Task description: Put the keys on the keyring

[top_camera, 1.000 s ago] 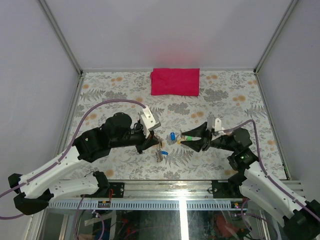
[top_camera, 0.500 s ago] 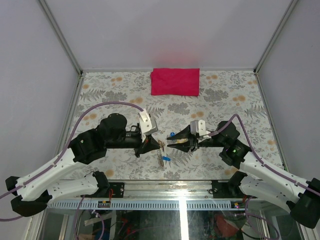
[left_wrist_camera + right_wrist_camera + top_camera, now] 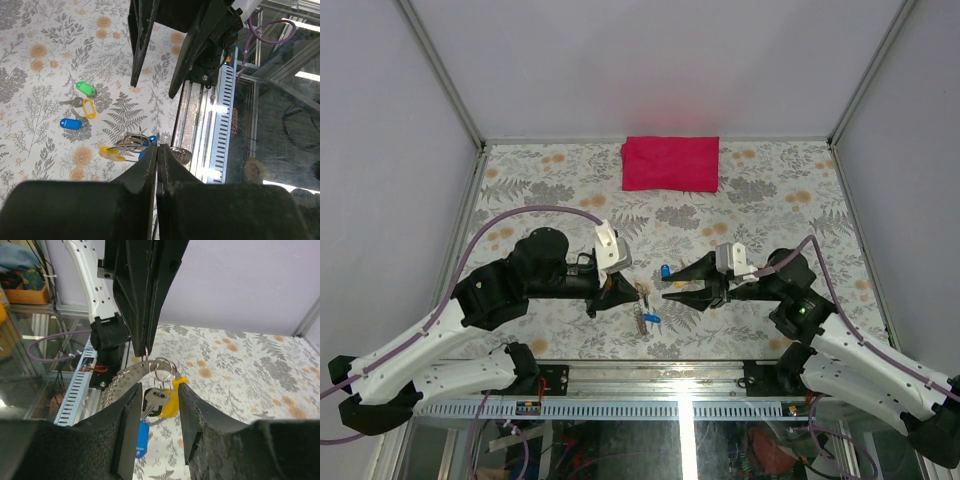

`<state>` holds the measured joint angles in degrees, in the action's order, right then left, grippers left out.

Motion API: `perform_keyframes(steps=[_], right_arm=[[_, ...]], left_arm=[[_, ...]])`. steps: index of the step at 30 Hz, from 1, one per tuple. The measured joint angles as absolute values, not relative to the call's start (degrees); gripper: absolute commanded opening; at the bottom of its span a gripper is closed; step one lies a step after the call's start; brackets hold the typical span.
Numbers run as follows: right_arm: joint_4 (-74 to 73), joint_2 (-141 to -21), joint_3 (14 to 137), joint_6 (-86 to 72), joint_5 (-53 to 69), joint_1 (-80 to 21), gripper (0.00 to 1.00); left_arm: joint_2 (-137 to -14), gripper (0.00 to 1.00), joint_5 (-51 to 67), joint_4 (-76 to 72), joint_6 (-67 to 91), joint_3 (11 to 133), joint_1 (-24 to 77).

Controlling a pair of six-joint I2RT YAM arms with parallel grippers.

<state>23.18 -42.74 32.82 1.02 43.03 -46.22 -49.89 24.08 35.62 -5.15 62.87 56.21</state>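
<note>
My left gripper [image 3: 628, 290] is shut on the thin silvery keyring [image 3: 162, 369], held above the table. A silver key with a yellow tag [image 3: 167, 400] and a blue tag [image 3: 142, 440] hang from it. My right gripper [image 3: 158, 390] is open, its fingertips just short of the hanging bunch; in the top view the right gripper [image 3: 670, 291] points left at the keyring [image 3: 641, 291]. Loose keys lie on the table: a green tag [image 3: 86, 89], a yellow tag [image 3: 88, 107] and a blue tag [image 3: 70, 123]. The top view shows only the blue one [image 3: 665, 271] and part of the yellow one.
A red cloth [image 3: 670, 162] lies at the back middle of the flowered table [image 3: 540, 180]. The metal rail [image 3: 680, 375] at the table's near edge runs just below the two grippers. Grey walls close in the left, right and back.
My right gripper has swung left from over the loose keys to the hanging bunch, then eased back slightly. My left gripper has shifted a little, still holding the keyring.
</note>
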Motion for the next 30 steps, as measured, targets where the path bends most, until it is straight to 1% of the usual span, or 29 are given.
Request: perform_keyframes(steps=[5,9,17,24,30], right_arm=[[28.2,-48.1,33.7,-1.3,43.0,-49.6,0.40],[28.9,-51.6,34.0,-1.1,42.9,-52.4,0.35],[30.8,-52.3,34.0,-1.3,42.5,-54.3,0.32],[32.0,-52.6,34.3,-2.0,42.5,-54.8,0.20],[32.0,-53.1,34.5,-2.1,42.4,-54.8,0.04]], left_arm=[[-50.2,0.00,25.7,35.6,-5.5,62.9,56.2],[-50.3,0.00,26.5,35.5,-5.5,62.9,56.2],[-50.2,0.00,27.2,35.5,-5.5,62.9,56.2],[-50.3,0.00,27.6,35.5,-5.6,62.9,56.2],[-50.3,0.00,28.2,35.9,-5.9,62.9,56.2]])
